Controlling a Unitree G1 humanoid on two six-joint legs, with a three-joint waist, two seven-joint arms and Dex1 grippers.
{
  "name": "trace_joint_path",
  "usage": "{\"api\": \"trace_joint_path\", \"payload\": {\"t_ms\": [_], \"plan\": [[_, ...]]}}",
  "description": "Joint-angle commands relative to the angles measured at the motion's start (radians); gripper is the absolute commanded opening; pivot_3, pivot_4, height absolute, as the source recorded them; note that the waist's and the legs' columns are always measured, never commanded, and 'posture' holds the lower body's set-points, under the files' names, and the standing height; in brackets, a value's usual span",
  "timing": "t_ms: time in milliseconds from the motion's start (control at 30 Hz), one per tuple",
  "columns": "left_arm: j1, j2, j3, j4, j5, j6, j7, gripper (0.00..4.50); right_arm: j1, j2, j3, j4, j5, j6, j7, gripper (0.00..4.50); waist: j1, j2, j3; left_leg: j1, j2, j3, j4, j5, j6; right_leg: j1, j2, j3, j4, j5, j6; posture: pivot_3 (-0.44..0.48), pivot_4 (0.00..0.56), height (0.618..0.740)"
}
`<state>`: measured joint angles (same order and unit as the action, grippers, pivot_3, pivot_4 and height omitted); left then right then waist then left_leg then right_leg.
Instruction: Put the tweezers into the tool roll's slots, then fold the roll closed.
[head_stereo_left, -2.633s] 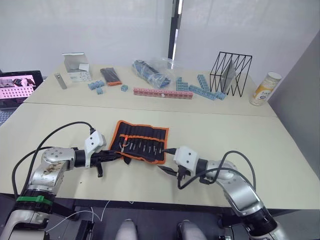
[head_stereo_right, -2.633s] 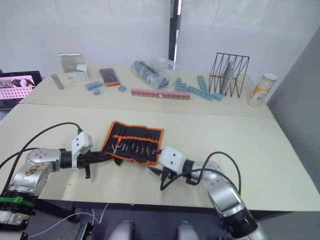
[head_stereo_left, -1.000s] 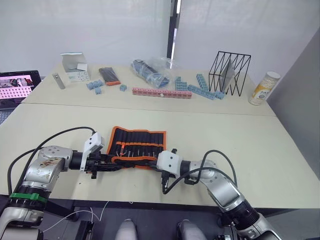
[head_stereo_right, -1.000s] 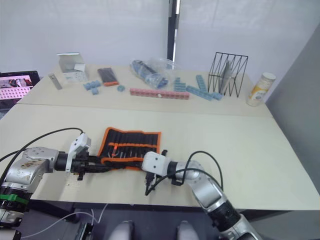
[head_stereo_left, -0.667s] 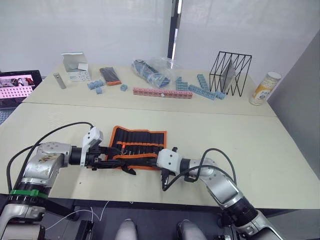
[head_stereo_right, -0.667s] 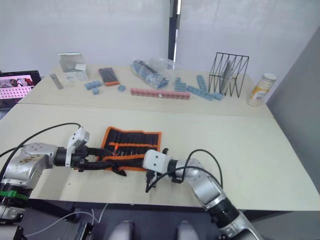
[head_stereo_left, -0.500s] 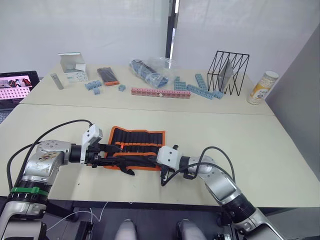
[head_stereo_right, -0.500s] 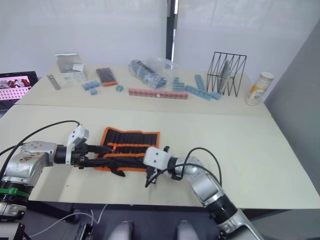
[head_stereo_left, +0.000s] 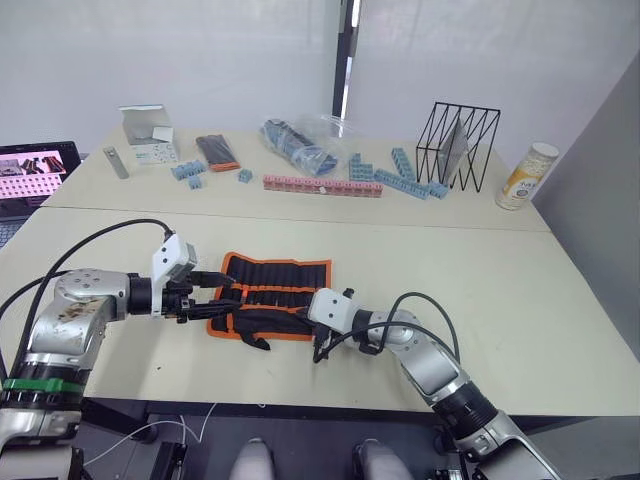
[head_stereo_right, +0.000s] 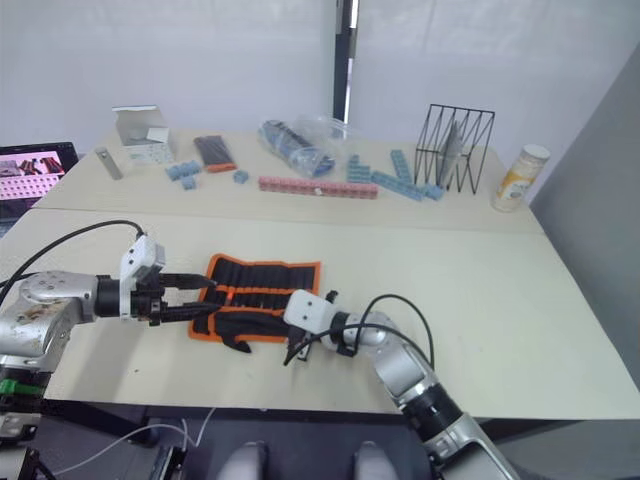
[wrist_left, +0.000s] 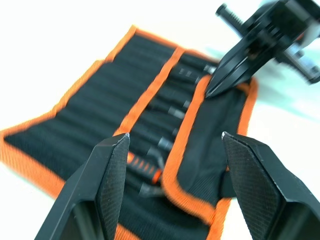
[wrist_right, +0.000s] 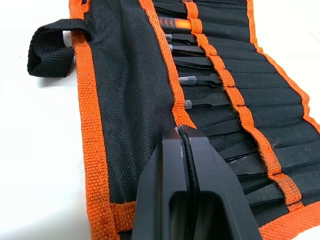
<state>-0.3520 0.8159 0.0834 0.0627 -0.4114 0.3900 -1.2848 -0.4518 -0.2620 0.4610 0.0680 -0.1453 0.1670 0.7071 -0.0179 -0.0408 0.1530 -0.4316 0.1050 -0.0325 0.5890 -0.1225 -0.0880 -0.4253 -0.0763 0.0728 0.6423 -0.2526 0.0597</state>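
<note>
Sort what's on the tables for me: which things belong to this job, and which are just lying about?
Job:
- tool roll, lower flap folded up
- tweezers in its slots
- right gripper, shut on the flap's edge
- left gripper, open at the roll's other end

Lying about:
- wire rack
- pink block strip
- blue blocks
- plastic bag
- canister
- laptop

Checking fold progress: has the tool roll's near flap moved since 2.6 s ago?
Yes. The tool roll's near flap has folded up toward the pink block row, partly covering the tweezers.
</note>
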Motion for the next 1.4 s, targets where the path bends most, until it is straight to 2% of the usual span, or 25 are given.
{"api": "trace_joint_path", "payload": {"t_ms": [33, 67, 100, 233, 400, 767, 1033, 1167, 1400], "plan": [[0.047, -0.035, 0.023, -0.087, -0.044, 0.013, 0.045, 3.15, 0.010, -0.009, 0.001, 0.011, -0.022, 0.008, -0.011, 0.00, 0.000, 0.000, 0.000, 0.000, 0.000, 0.000, 0.000, 0.000, 0.000, 0.000, 0.000, 0.000, 0.000, 0.000, 0.000, 0.000, 0.150, 0.740], [0.064, -0.053, 0.020, -0.095, -0.040, 0.006, 0.066, 3.15, 0.011, -0.007, 0.002, 0.009, -0.022, 0.009, -0.009, 0.00, 0.001, 0.000, 0.000, 0.000, 0.000, 0.000, 0.000, 0.000, 0.000, 0.000, 0.000, 0.000, 0.000, 0.000, 0.000, 0.000, 0.150, 0.740], [0.079, -0.076, 0.018, -0.099, -0.040, -0.004, 0.085, 2.89, 0.012, -0.007, 0.003, 0.006, -0.023, 0.011, -0.008, 0.00, 0.001, 0.000, 0.000, 0.000, 0.000, 0.000, 0.000, 0.000, 0.000, 0.000, 0.000, 0.000, 0.000, 0.000, 0.000, 0.000, 0.150, 0.740], [0.088, -0.152, 0.026, -0.094, -0.035, -0.008, 0.174, 1.64, 0.017, -0.008, 0.007, -0.001, -0.027, 0.016, -0.004, 0.00, 0.003, 0.000, 0.000, 0.000, 0.000, 0.000, 0.001, 0.000, 0.000, 0.001, 0.000, 0.000, 0.000, 0.000, 0.000, 0.000, 0.150, 0.740], [0.110, -0.194, 0.007, -0.046, 0.043, -0.066, 0.274, 0.02, 0.027, -0.014, 0.010, -0.017, -0.028, 0.023, 0.002, 0.00, 0.002, 0.000, 0.000, 0.001, 0.000, 0.000, 0.001, 0.000, 0.000, 0.001, 0.000, 0.000, 0.000, 0.000, 0.000, 0.000, 0.150, 0.740], [0.142, -0.278, -0.047, 0.040, 0.135, -0.153, 0.386, 0.02, 0.043, 0.004, -0.009, -0.079, -0.032, 0.061, -0.031, 0.00, 0.006, 0.000, 0.000, 0.002, 0.000, 0.000, 0.001, -0.003, -0.005, 0.002, 0.000, 0.000, -0.001, 0.000, 0.000, 0.000, 0.150, 0.740], [0.152, -0.283, -0.066, 0.039, 0.143, -0.159, 0.391, 0.02, 0.072, 0.109, -0.007, -0.237, 0.036, 0.070, -0.069, 0.00, 0.004, 0.001, 0.000, 0.002, 0.000, 0.000, 0.001, -0.003, -0.005, 0.001, 0.000, 0.000, 0.000, 0.000, 0.000, 0.000, 0.150, 0.740], [0.153, -0.276, -0.069, 0.021, 0.137, -0.141, 0.389, 0.02, 0.096, 0.185, 0.024, -0.186, -0.025, 0.053, -0.177, 0.00, 0.005, 0.001, 0.000, 0.002, 0.000, 0.000, 0.001, -0.003, -0.005, 0.002, 0.000, 0.000, -0.001, 0.000, 0.000, 0.000, 0.150, 0.740], [0.169, -0.245, -0.061, -0.005, 0.129, -0.118, 0.368, 0.02, 0.158, 0.227, 0.081, -0.036, -0.128, 0.021, -0.337, 0.00, 0.001, 0.001, 0.000, 0.002, 0.000, 0.000, 0.000, -0.004, -0.006, 0.001, -0.001, 0.000, -0.001, 0.000, 0.000, 0.000, 0.150, 0.740]]}}
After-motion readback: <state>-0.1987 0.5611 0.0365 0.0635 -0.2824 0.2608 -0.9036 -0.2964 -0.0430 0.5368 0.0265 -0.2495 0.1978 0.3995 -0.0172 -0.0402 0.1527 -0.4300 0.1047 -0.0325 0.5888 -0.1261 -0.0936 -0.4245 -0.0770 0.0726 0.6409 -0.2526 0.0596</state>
